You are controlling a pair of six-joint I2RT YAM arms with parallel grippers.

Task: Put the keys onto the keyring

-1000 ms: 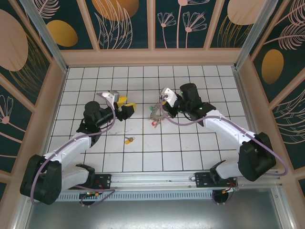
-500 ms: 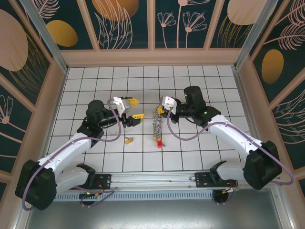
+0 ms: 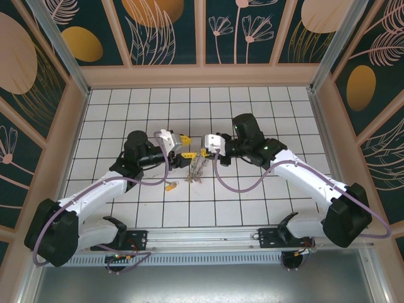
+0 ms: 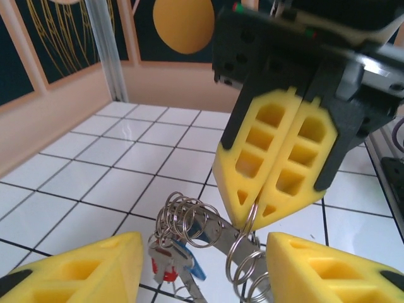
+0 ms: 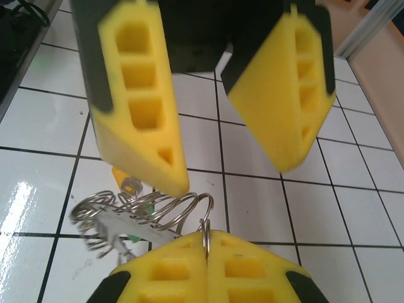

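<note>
Converged over white tiled tabletop within floral walls: my right gripper pinches silver wire keyring; left gripper half-open, empty.

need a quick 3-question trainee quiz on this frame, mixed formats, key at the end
1. True or false: the right hand is shut on the bunch of wire rings, pinching one ring between its tips.
2. Pick one. The left hand is: A) open; B) shut on a single key; C) shut on a cable.
3. Fill in: the loose key lying apart from the bunch has a ____ head.
Key: 1 true; 2 A; 3 yellow.
</note>
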